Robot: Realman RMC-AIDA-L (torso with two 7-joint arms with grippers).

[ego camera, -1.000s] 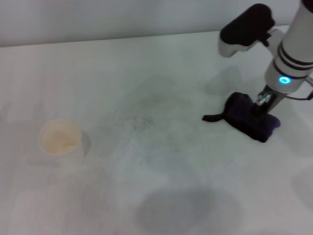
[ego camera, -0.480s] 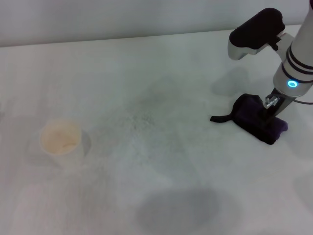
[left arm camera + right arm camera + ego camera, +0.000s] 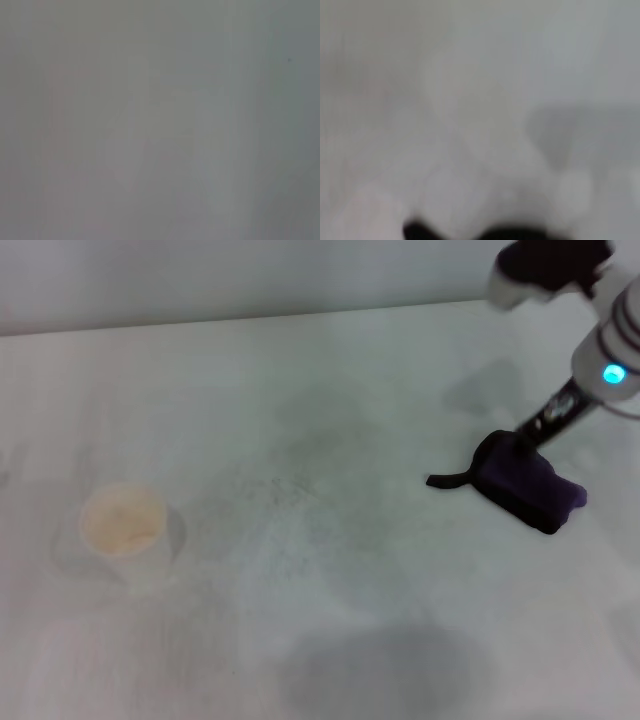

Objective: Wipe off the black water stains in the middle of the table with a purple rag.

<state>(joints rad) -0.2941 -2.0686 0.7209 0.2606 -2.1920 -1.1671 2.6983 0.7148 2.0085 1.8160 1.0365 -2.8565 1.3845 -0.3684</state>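
Note:
The purple rag (image 3: 524, 485) lies bundled on the white table (image 3: 300, 620) at the right, its thin black tail (image 3: 446, 480) pointing towards the middle. My right gripper (image 3: 528, 433) hangs at the rag's far upper edge, with the arm rising above it. I cannot tell whether it still grips the cloth. In the middle of the table I see only faint tiny specks (image 3: 285, 488) and no dark blotches. The right wrist view shows blurred white table and a dark shape (image 3: 495, 234) at its edge. My left gripper is out of view.
A white paper cup (image 3: 122, 521) with a pale beige inside stands on the left of the table. The table's far edge (image 3: 250, 318) meets a pale wall. Faint grey shadows lie near the front (image 3: 380, 665).
My right arm has moved right and upward. The rag slid a little to the right with it. The gripper now sits at the rag's far edge instead of over its middle.

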